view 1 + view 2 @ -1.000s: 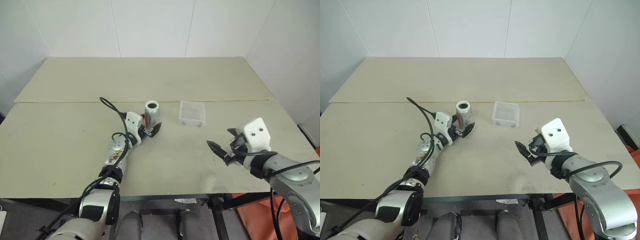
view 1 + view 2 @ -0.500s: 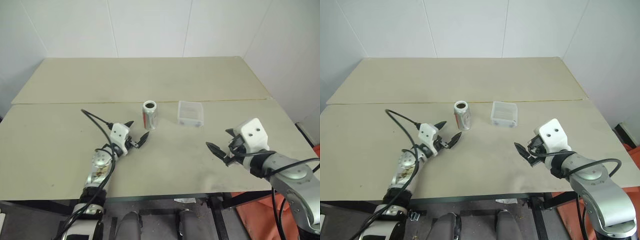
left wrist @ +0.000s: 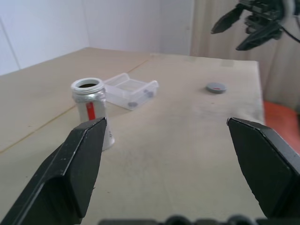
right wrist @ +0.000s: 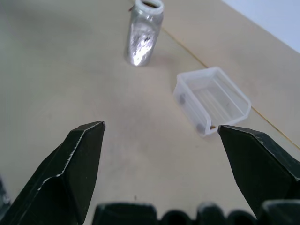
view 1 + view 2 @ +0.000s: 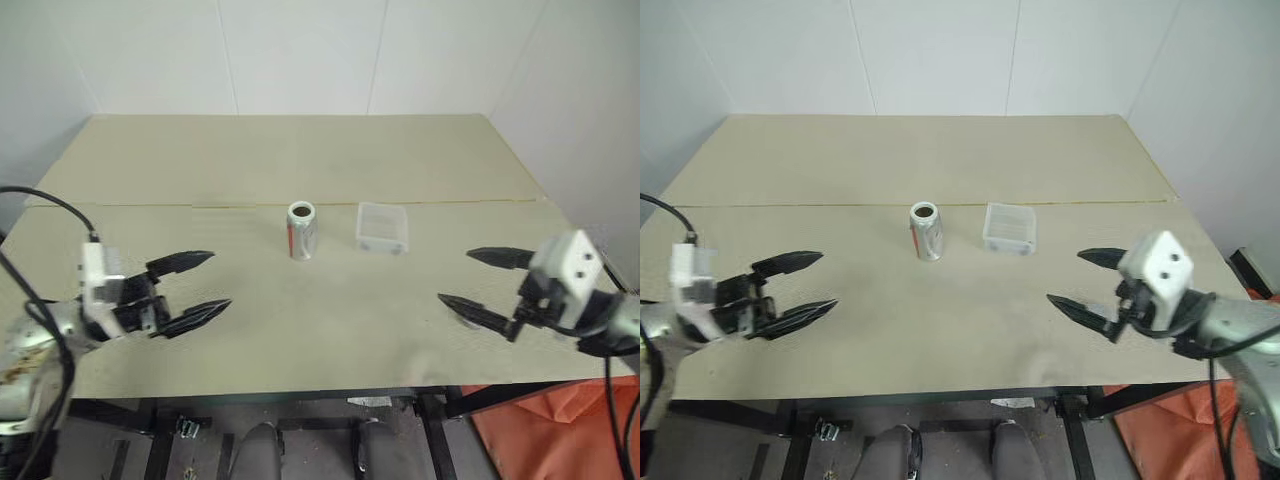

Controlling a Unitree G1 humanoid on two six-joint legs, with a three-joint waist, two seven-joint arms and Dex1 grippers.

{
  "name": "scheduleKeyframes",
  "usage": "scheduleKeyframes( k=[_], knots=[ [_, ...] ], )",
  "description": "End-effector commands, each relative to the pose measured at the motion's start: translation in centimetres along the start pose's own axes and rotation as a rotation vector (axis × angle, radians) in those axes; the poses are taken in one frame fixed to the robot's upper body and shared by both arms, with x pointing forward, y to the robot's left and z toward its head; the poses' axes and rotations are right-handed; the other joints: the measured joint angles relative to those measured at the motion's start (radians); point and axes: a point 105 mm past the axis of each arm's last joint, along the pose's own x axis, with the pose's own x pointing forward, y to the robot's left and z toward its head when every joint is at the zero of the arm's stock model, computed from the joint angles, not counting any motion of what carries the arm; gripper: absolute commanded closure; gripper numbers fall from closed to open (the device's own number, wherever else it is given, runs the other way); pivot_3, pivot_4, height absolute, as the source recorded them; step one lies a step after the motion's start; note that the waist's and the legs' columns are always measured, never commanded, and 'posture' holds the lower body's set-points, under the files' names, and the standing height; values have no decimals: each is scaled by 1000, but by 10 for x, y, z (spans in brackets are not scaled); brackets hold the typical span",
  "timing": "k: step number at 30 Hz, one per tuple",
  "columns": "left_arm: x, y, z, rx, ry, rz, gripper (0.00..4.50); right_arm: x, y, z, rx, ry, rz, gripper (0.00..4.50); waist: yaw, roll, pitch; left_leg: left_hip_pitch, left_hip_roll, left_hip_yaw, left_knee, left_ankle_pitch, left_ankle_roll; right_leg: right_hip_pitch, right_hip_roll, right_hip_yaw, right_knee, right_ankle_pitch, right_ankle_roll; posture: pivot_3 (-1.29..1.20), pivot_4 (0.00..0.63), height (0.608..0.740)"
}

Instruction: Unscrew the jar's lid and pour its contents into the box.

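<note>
Both grippers spread, empty, above the table's near edge.
Left gripper (image 5: 190, 283) at 8 o'clock of the jar (image 5: 301, 230), right gripper (image 5: 475, 283) at 4; jar upright, uncapped (lid (image 3: 216, 87) lies apart), box (image 5: 383, 227) just beside at 3 on the table (image 5: 300, 150).

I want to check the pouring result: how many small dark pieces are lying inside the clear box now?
2 seem visible in the box: one against the wall nearer the jar, one at the adjacent corner. More could be hidden behind the translucent walls.
</note>
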Motion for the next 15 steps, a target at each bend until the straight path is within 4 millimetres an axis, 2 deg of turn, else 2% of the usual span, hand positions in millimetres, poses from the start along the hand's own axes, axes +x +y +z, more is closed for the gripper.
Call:
scheduleKeyframes(
  k=[1, 4, 8, 15],
  knots=[
    [-5, -7, 31, 79, -2, -26, 17, -14, -4, 11, -114, -34, 26, 0, 0, 0, 0, 0, 1, 0, -1, 0, 0, 0, 0, 0, 0, 0, 0, 0, 150, 740],
    [-7, -9, 41, 82, -3, -22, 17, -13, -5, 11, -98, -48, 49, 0, 0, 0, 0, 2, 1, 1, -4, 0, 0, -1, 1, -1, 0, -1, -2, 0, 150, 740],
    [-7, -17, 44, 83, 28, -73, 17, -9, -3, 15, -89, -60, 76, 0, -2, 0, 0, 2, 2, 2, -5, 0, 0, -2, 2, 0, 0, -2, -3, 0, 150, 740],
    [-12, -18, 38, 87, 56, -54, 17, -13, -3, 9, -76, -47, 103, 0, 0, 0, 0, 2, 3, 3, -8, 0, 0, -3, 2, -1, 0, -4, -5, 0, 150, 740]
  ],
)
